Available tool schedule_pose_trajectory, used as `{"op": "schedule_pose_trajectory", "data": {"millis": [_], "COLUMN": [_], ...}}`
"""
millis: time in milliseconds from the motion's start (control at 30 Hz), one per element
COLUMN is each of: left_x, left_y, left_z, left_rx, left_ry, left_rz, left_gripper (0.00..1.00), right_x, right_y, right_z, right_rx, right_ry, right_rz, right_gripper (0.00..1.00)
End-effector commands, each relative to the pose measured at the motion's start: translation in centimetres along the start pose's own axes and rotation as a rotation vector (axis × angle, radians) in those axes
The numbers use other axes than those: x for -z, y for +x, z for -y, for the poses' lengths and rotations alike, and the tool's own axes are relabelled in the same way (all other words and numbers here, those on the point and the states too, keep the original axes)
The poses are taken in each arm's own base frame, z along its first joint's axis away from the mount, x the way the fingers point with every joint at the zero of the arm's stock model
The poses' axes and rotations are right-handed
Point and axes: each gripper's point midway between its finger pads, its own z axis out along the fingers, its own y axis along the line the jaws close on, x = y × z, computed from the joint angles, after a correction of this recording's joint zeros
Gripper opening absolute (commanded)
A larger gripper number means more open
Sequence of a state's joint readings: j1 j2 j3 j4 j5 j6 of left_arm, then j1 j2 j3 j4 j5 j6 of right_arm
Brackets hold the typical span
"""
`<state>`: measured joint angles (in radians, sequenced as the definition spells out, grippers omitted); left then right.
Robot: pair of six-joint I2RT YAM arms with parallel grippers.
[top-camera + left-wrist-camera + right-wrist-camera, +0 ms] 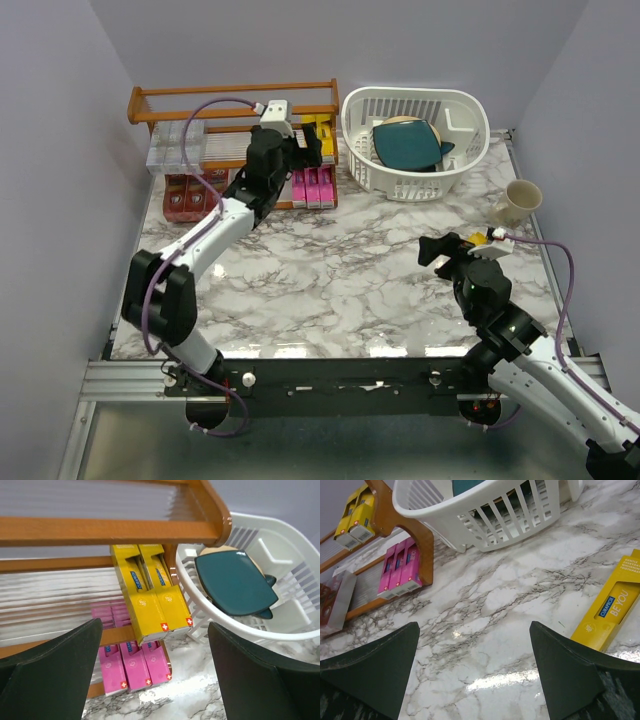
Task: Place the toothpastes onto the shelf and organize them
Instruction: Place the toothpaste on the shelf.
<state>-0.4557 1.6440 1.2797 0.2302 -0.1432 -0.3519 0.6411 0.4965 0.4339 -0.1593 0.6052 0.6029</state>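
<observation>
- Top view: left tool (303,148) gapes empty at the shelf (200,95); right tool (448,250) gapes over the surface (340,285).
- Left wrist: yellow cartons (152,592) on the upper tier, just beyond the tool (pink cartons (132,662) below).
- Right wrist: lone carton (612,607) on the surface, right of the tool.

Pale lavender-grey walls (60,100) enclose a white, grey-veined marble-patterned table (340,290); an aluminium rail (120,378) edges its near side.

Top view: left gripper (300,150) covers part of the yellow cartons (322,128) on the shelf (230,95); right gripper (445,255) hides most of the loose yellow carton (479,238). Right wrist: that carton, basket (485,520) and red cartons (326,607) are cropped by frame edges. Print on the pink cartons (400,567) is unreadable. Tan thing (225,548) under the teal object (235,582): can't identify.
</observation>
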Motion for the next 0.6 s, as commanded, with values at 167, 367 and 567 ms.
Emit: {"op": "schedule_pose_trajectory", "data": {"millis": [167,367,567], "left_x": [12.3,20.0,25.8], "left_y": [-2.4,1.0,3.7], "left_z": [-3.1,-5.2,-6.8], "left_rx": [0.066,0.007,-0.067], "left_ry": [-0.125,-0.147,-0.113], "left_rz": [0.042,-0.094,-0.093], "left_gripper": [0.99,0.99,0.99], "right_x": [0.1,0.0,-1.9], "right_y": [-0.2,0.8,1.2], "right_z": [1.8,4.3,6.5], "right_rx": [0.010,0.120,0.152], "right_ry": [0.144,0.347,0.530], "right_rz": [-0.047,-0.150,-0.242], "right_gripper": [1.00,1.00,1.00]}}
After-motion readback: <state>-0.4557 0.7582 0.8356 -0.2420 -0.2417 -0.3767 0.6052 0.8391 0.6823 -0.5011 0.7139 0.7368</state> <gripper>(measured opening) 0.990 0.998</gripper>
